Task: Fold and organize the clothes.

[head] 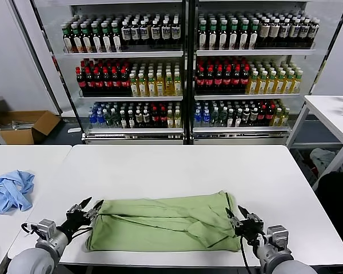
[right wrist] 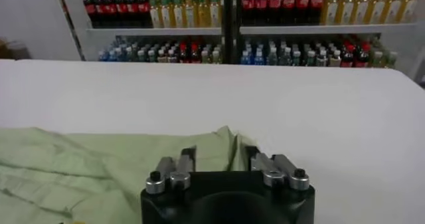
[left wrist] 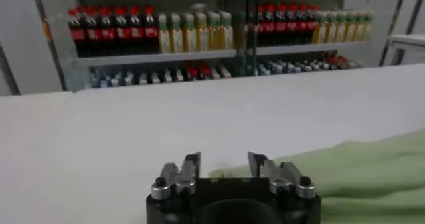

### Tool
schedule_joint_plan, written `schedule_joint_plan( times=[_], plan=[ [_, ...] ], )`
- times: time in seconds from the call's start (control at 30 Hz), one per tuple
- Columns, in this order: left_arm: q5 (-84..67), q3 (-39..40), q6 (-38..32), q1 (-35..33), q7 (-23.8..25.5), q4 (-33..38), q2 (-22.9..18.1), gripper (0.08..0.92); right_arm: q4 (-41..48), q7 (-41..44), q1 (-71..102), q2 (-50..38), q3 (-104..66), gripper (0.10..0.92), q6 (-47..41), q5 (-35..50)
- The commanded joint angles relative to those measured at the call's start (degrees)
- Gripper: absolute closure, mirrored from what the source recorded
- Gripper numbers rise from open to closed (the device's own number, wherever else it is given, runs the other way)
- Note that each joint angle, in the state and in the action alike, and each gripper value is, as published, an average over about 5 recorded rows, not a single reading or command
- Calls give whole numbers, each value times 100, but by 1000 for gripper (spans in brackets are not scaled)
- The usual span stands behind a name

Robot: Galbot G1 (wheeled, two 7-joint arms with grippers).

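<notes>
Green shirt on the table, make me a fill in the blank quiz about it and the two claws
The green shirt lies folded on the ____ table.
Both the left claw and the right claw have their fingers ____.
The crumpled blue garment lies to the robot's ____.

Missing words: white; open; left

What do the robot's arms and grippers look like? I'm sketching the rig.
Both arms are grey with rounded links. The left gripper and right gripper are black with pointed fingers, silvery mounts with dark screws, and a black cable at each wrist.
</notes>
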State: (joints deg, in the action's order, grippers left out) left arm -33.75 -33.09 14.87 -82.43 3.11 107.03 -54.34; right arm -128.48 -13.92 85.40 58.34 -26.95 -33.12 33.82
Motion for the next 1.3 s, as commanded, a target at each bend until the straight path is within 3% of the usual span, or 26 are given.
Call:
schedule_joint_plan(
  times=[0.03,0.17,0.3,0.67,0.8,1.3],
  plan=[
    [-181,309,71,-197,-1904,683,-353,388,95,-5,-97,-5,-234,385,2,-125],
    [-378,532,604,-302,-2469,864,-676,267,39,16,-129,-34,-346,275,1,-115],
    [-664,615,935,-282,-2677,965,-791,191,20,29,-131,-30,-364,210,1,-137],
    [-867,714,1219,-155,-2935,735,-964,186,-19,51,-107,87,-260,203,0,-255],
    [-861,770,1222,-186,-2936,800,-1025,268,-10,52,-105,131,-219,203,1,-301],
    [-367,873,1170,-10,-2765,616,-1149,701,-1,36,-72,215,-185,202,3,-358]
  ],
)
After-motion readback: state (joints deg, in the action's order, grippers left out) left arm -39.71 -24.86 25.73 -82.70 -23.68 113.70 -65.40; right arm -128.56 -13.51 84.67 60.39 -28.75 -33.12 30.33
